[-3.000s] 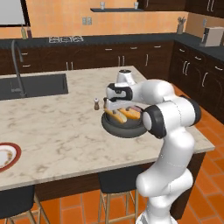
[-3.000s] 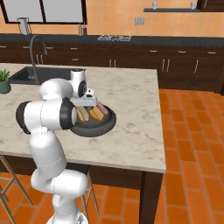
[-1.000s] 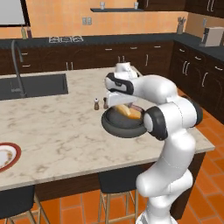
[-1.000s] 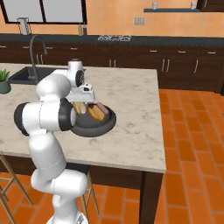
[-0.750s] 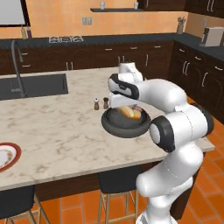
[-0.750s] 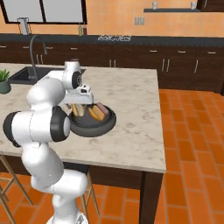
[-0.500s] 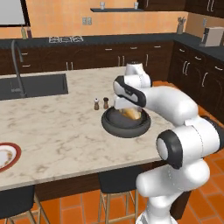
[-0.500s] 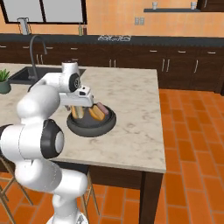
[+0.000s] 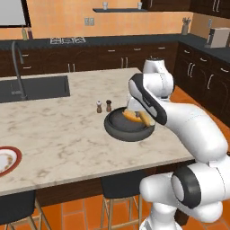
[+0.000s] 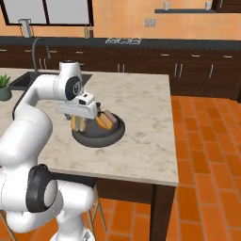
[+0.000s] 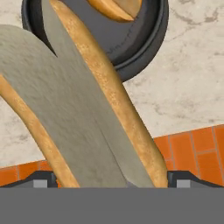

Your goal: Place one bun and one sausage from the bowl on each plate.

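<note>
Currently I read the gripper (image 11: 112, 186) as pinched on a bun (image 11: 87, 113), probably held just above the dark bowl (image 10: 99, 136) on the marble island (image 9: 54, 134), with a second bun (image 11: 114, 8) in the bowl and the red-rimmed plate (image 9: 6, 161) well apart.

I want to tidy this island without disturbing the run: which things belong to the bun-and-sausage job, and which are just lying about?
Job: bowl, held bun, gripper, second bun, sausage, red-rimmed plate.
Lying about: shakers, potted plant.
</note>
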Controlling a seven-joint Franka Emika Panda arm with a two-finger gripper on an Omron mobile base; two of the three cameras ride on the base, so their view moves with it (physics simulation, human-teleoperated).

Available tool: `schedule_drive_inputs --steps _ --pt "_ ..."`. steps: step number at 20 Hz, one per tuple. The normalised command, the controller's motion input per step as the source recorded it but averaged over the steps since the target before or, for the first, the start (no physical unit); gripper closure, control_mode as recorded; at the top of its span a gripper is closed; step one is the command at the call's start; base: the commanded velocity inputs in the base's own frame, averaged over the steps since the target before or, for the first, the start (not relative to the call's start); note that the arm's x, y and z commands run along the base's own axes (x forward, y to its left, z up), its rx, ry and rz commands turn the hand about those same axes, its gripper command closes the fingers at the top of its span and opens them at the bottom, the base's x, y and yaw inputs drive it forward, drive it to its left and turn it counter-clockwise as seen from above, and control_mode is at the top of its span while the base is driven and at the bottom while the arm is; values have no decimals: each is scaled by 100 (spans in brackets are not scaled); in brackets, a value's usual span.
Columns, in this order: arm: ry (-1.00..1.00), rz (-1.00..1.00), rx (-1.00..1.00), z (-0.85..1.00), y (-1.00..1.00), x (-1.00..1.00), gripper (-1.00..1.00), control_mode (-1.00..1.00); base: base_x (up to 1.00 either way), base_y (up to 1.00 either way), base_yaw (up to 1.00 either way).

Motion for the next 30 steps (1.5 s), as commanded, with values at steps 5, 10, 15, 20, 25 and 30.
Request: schedule_drive_inputs --steps 5,10,15,20,25,30 --pt "0 -5 0 0 -8 -50 100 -100 0 0 0" --pt "0 0 0 0 0 0 100 100 -10 14 0" --pt "0 0 0 0 0 0 100 100 -41 87 0" --pt "0 0 0 0 0 0 100 100 -35 100 0" --pt "0 0 0 0 0 0 100 100 4 100 3" --pt "0 0 0 0 0 0 100 100 18 92 2"
